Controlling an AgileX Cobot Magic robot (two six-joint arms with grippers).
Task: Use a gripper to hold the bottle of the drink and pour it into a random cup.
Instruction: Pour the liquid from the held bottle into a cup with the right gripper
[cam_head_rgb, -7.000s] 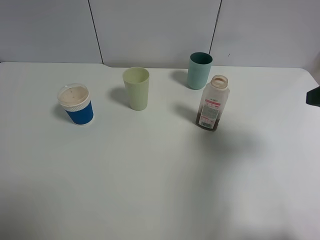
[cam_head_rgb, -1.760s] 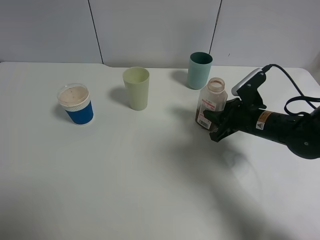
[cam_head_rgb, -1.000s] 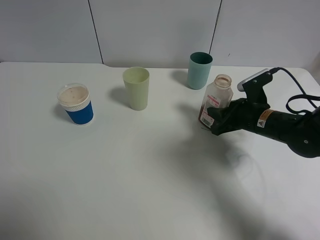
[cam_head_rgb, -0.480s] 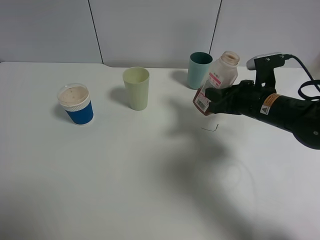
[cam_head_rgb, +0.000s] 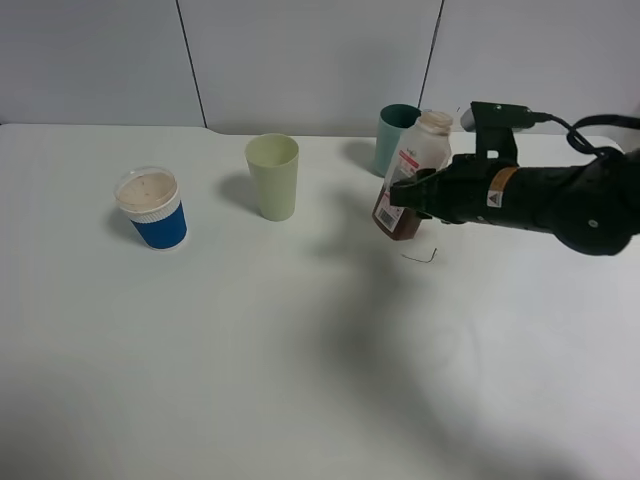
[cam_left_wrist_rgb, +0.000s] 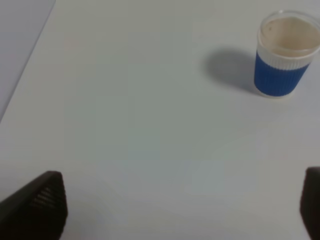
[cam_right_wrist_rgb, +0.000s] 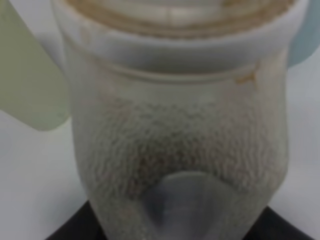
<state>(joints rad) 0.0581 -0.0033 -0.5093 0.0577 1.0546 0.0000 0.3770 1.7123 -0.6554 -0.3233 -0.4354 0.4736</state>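
At the far right of the table (cam_head_rgb: 300, 380), exterior high view: the right end effector (cam_head_rgb: 425, 195) is clamped across the labelled middle of the bottle (cam_head_rgb: 408, 178). The bottle looks to be held clear of the surface, tilted, with its open neck uppermost. It overlaps the teal cup (cam_head_rgb: 384, 150) just behind it. The drink (cam_head_rgb: 395, 224) is a shallow dark pool at the low end. The pale green cup (cam_head_rgb: 273, 177) stands near the middle and the lidded blue cup (cam_head_rgb: 152, 208) well apart to the left.

Left wrist view: the left end effector (cam_left_wrist_rgb: 180, 212) has its two fingers wide apart over bare table, holding nothing. The blue cup (cam_left_wrist_rgb: 282, 60) stands well ahead of it.

Right wrist view: the bottle (cam_right_wrist_rgb: 180, 140) fills the frame, its wall clouded and its wide rim open. Black parts of the end effector sit at its lower body. The pale green cup (cam_right_wrist_rgb: 25, 85) and a pale blue edge, probably the teal cup (cam_right_wrist_rgb: 306, 40), flank it.

Handling, as judged: nearly empty, so light. The thin plastic wall is likely to flex under a hard squeeze, and the glossy label may slip. The mid-body is the sound place to hold it, since that leaves the neck free. The wide mouth should release the liquid quickly on tipping.
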